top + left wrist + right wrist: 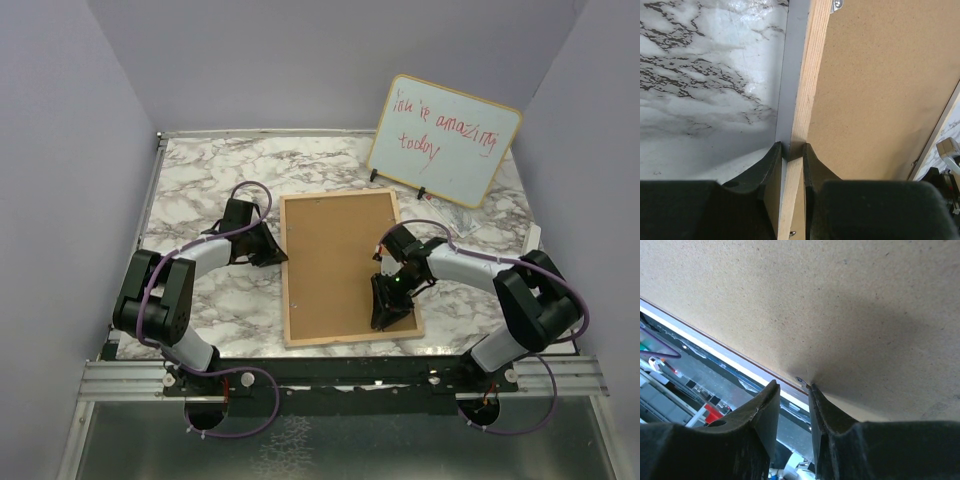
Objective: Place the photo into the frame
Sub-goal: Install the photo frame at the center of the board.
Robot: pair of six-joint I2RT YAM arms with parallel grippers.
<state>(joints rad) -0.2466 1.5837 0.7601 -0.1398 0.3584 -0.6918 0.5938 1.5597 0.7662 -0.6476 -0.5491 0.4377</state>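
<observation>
Marble table (200,170) carries the frame (284,270), backing board (335,260) up — left end effector (791,150) pinches its rail; right end effector (794,385) sits at a tab (800,380), grip unclear.

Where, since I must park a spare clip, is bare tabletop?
Back-left table, between the frame and the rear edge, left of the whiteboard; also front-left, between left arm and frame. Crowded: right of the frame, under the right arm.
</observation>
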